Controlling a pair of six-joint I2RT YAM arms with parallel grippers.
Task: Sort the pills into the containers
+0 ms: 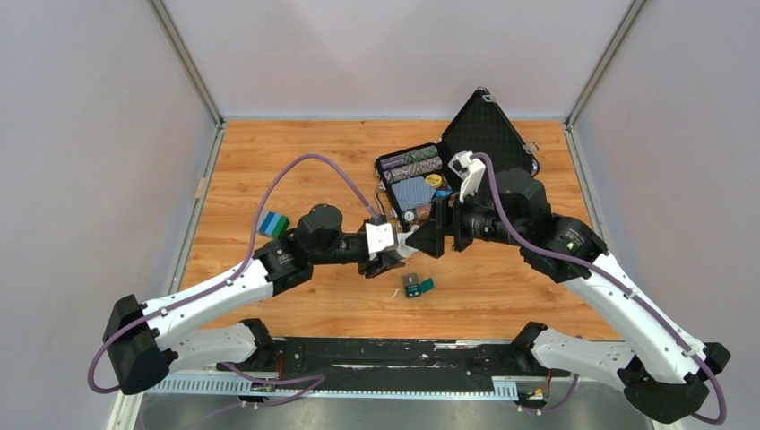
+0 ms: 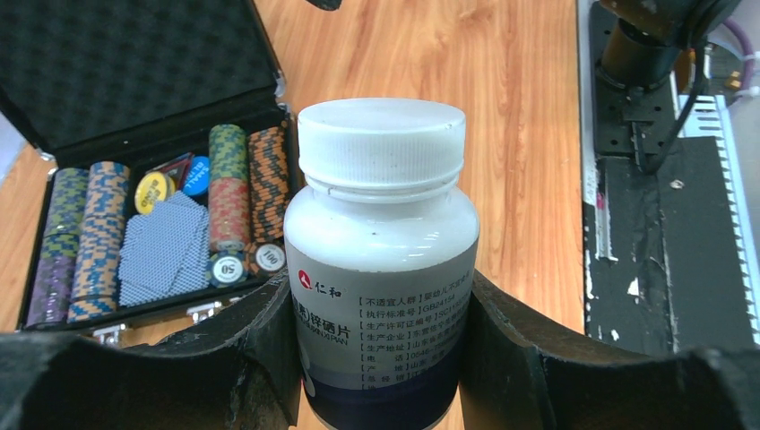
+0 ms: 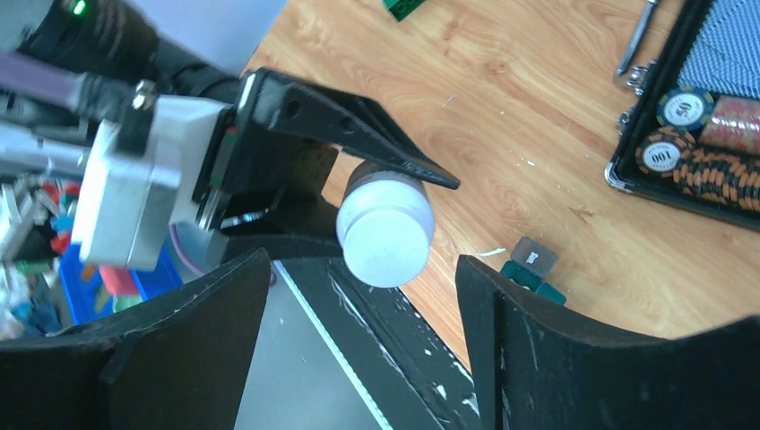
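My left fingers (image 2: 251, 358) clamp the pill bottle (image 2: 381, 251); my right fingers (image 3: 556, 358) stand apart short of its cap (image 3: 385, 228). The teal container (image 3: 533, 267) lies near, below them. Uncapping, I judge: next, close squarely, twist.

The wooden bench (image 1: 269, 170) carries an open black chip case (image 1: 410, 172) on its far side, right of centre. Its lid is propped up, with chips and cards in rows inside. A tiny teal box (image 1: 418, 287) lies open near the front, apart from the case. Green and blue blocks (image 1: 273, 224) sit towards the left edge.
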